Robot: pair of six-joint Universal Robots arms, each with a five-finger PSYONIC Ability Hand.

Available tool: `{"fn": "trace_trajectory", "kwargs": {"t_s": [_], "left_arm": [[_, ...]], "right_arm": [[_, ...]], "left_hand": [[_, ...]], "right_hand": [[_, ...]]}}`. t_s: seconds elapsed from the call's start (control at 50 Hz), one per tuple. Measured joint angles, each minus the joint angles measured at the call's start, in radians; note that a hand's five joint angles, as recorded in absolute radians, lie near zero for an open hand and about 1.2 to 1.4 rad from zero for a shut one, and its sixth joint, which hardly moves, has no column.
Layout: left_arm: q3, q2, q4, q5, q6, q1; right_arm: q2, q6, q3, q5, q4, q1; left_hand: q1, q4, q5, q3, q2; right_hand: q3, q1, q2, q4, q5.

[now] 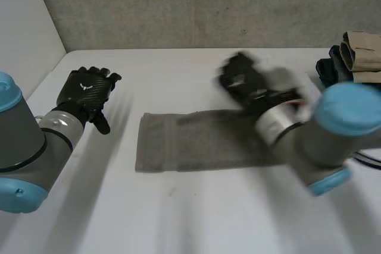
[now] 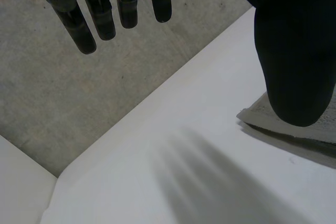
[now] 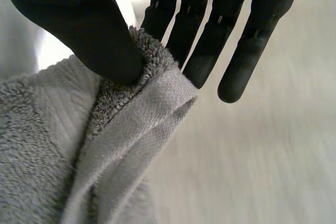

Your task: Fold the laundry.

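Note:
A grey towel (image 1: 190,141) lies folded into a long strip across the middle of the white table (image 1: 178,218). My right hand (image 1: 241,78) is over the strip's right end. In the right wrist view its thumb (image 3: 100,40) presses a corner of the grey towel (image 3: 131,108) against the fingers (image 3: 173,19), so the hand is shut on the towel. My left hand (image 1: 88,90) hovers above the table to the left of the strip, open and empty. In the left wrist view its straight fingers (image 2: 100,14) and thumb (image 2: 294,51) hang over the table beside the towel's corner (image 2: 310,124).
A stack of folded cloths (image 1: 351,57), dark and tan, sits at the table's far right edge. A grey wall (image 1: 202,4) runs along the back of the table. A white side panel (image 1: 27,34) stands at the left.

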Motion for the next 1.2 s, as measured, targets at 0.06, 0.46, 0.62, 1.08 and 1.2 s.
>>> {"fn": "trace_trajectory", "kwargs": {"t_s": [0.06, 0.46, 0.62, 1.08, 1.2], "left_arm": [[-0.012, 0.005, 0.001, 0.001, 0.0, 0.0], [-0.009, 0.001, 0.012, 0.003, -0.003, -0.003], [0.0, -0.002, 0.022, 0.003, -0.003, -0.041], [-0.022, 0.001, 0.025, -0.002, -0.002, -0.092], [-0.037, 0.025, 0.025, -0.005, -0.005, -0.091]], "right_arm": [[0.09, -0.019, -0.027, -0.131, -0.066, 0.157], [0.115, 0.305, -0.043, 0.056, 0.059, 0.249], [-0.024, 0.63, 0.06, 0.097, 0.202, 0.114], [-0.062, 0.311, 0.065, 0.289, 0.135, -0.006], [-0.012, 0.241, -0.006, 0.172, 0.113, 0.213]], "left_hand": [[0.0, 0.0, 0.0, 0.0, 0.0], [0.0, 0.0, 0.0, 0.0, 0.0], [0.0, 0.0, 0.0, 0.0, 0.0], [0.0, 0.0, 0.0, 0.0, 0.0], [0.0, 0.0, 0.0, 0.0, 0.0]], "right_hand": [[0.0, 0.0, 0.0, 0.0, 0.001], [-0.979, -0.893, -0.969, -0.984, -0.949], [-0.979, -0.893, -0.969, -0.984, -0.949], [-0.002, -0.019, -0.025, 0.0, 0.008], [-0.002, -0.019, -0.025, 0.0, 0.01]]}}
